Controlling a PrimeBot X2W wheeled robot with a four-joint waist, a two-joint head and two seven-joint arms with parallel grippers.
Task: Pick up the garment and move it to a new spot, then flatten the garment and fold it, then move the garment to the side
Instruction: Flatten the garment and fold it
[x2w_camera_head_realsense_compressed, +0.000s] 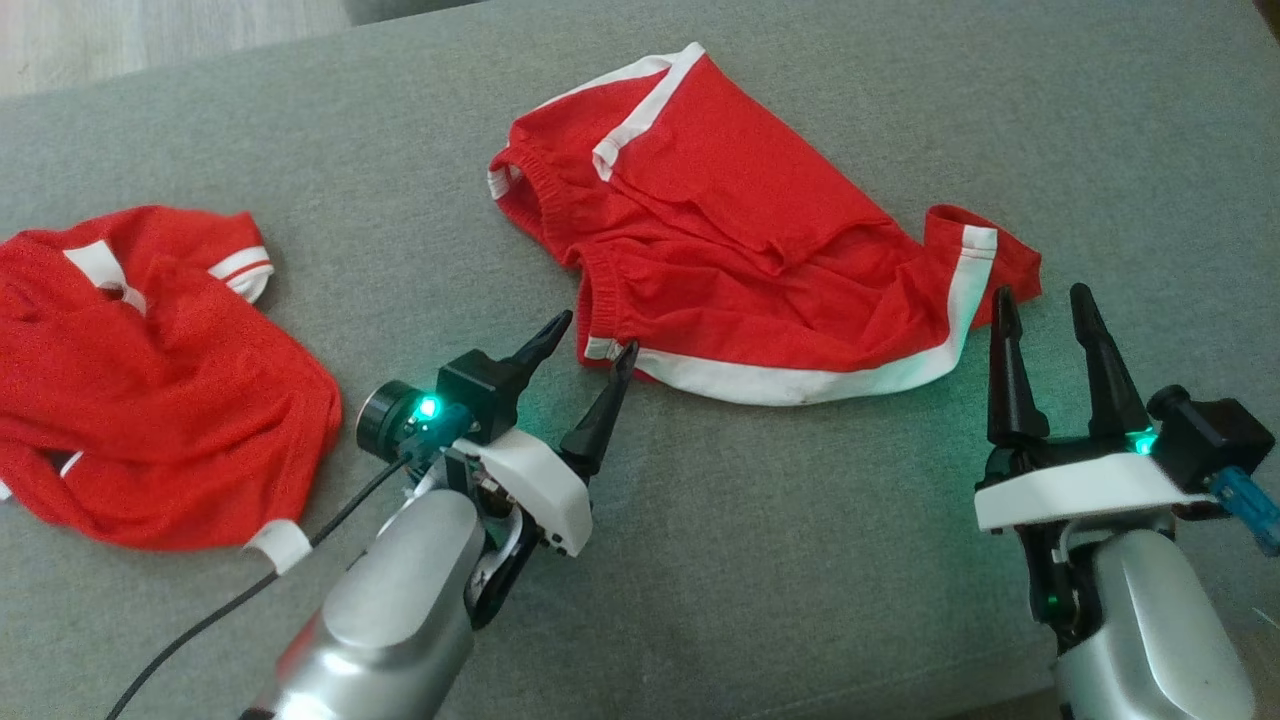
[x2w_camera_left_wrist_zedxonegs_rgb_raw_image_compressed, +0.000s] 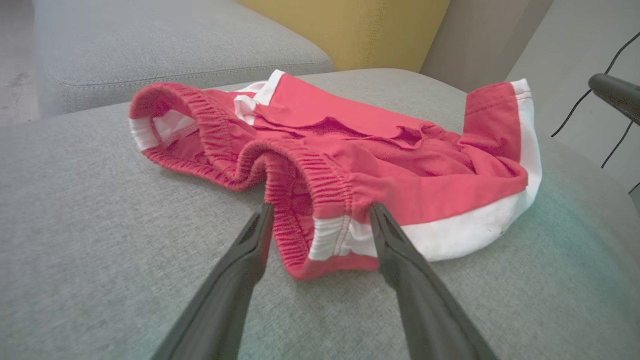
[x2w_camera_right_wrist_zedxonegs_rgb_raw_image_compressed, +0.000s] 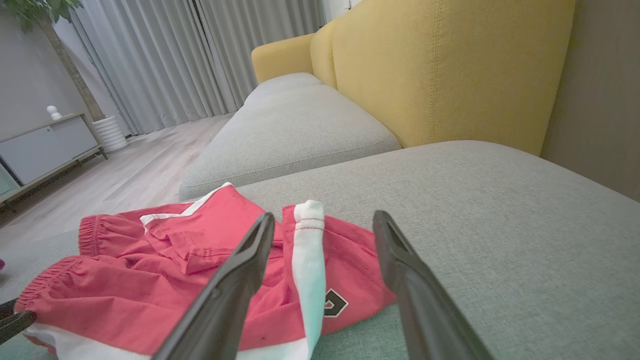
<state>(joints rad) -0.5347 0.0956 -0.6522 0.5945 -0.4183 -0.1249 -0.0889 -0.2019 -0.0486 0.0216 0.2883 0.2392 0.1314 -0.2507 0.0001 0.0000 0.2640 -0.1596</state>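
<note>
The garment, red shorts (x2w_camera_head_realsense_compressed: 740, 250) with white side stripes, lies crumpled in the middle of the grey cushion (x2w_camera_head_realsense_compressed: 800, 560). My left gripper (x2w_camera_head_realsense_compressed: 598, 333) is open at the near left corner. In the left wrist view its fingers (x2w_camera_left_wrist_zedxonegs_rgb_raw_image_compressed: 321, 207) straddle the elastic waistband's end on the shorts (x2w_camera_left_wrist_zedxonegs_rgb_raw_image_compressed: 350, 155), where the white stripe begins. My right gripper (x2w_camera_head_realsense_compressed: 1042, 292) is open and points at the upturned right leg hem. In the right wrist view its fingers (x2w_camera_right_wrist_zedxonegs_rgb_raw_image_compressed: 325, 216) frame that white-striped hem of the shorts (x2w_camera_right_wrist_zedxonegs_rgb_raw_image_compressed: 165, 280). Nothing is gripped.
A second red garment (x2w_camera_head_realsense_compressed: 140, 370) with white trim lies bunched at the cushion's left. A black cable (x2w_camera_head_realsense_compressed: 220, 610) trails from my left wrist. A yellow backrest (x2w_camera_right_wrist_zedxonegs_rgb_raw_image_compressed: 450, 65) rises behind the cushion, and wooden floor (x2w_camera_right_wrist_zedxonegs_rgb_raw_image_compressed: 125, 175) lies beyond it. My right gripper's finger (x2w_camera_left_wrist_zedxonegs_rgb_raw_image_compressed: 615, 92) shows at the left wrist view's right edge.
</note>
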